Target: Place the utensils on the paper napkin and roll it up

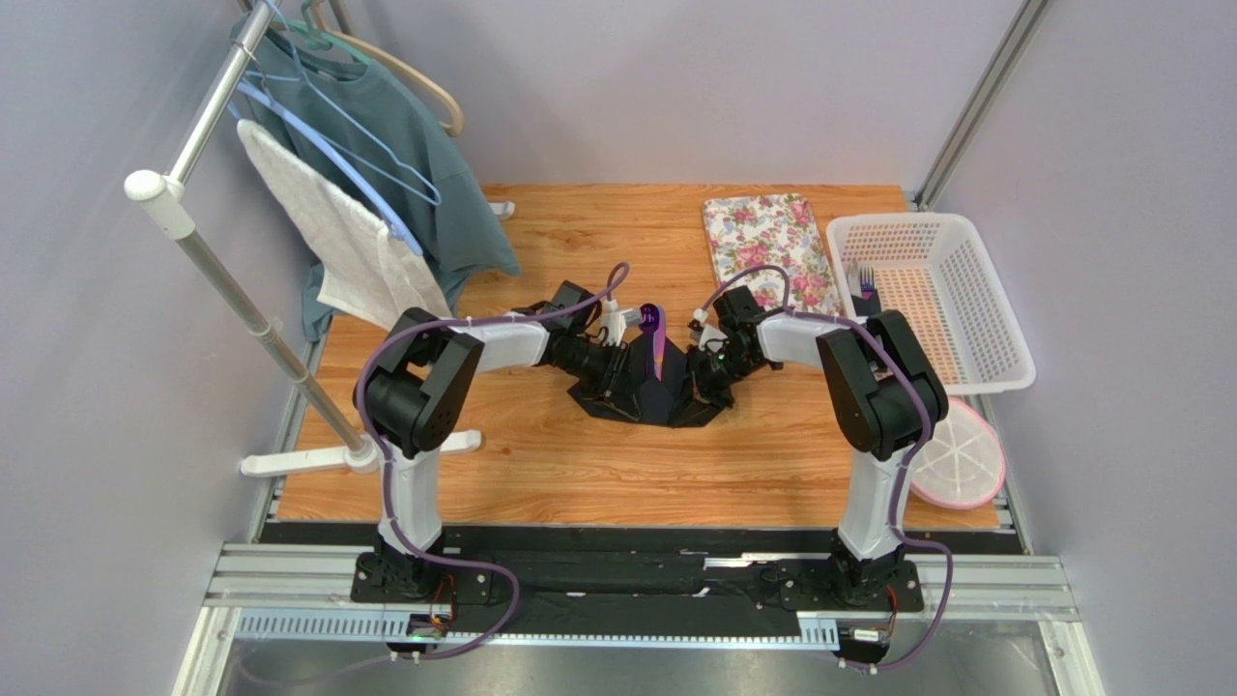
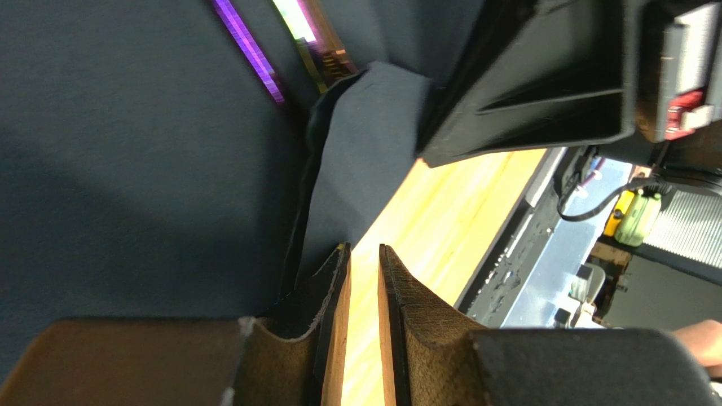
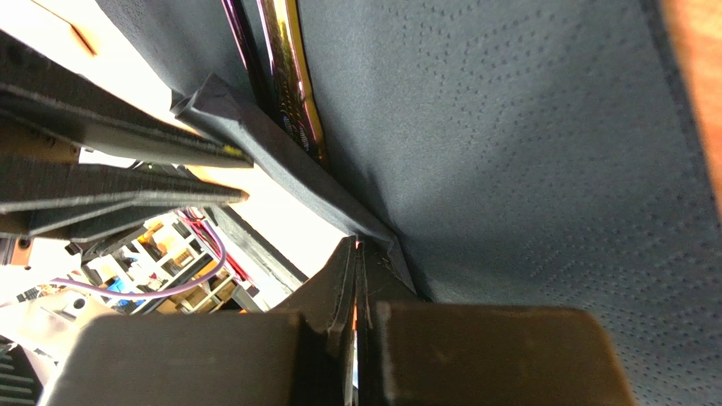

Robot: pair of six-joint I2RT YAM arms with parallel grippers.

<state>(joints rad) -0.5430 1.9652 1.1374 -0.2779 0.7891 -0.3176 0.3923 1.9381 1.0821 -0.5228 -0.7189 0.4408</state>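
Mid-table [image 1: 552, 464], the black paper napkin [image 1: 646, 399] lies partly folded over the purple utensils [image 1: 652, 326]. The right gripper [image 3: 358, 254] has its jaws together, pinching the folded edge; the left gripper [image 2: 364, 258] sits beside the fold, jaws narrowly apart. The paper looks thin, soft and easily torn — best held at the edge — and the cutlery looks slick

Purple utensils [image 3: 286, 76] partly beneath a fold of the paper napkin [image 3: 508, 169], ends beyond both wrist views' edges.
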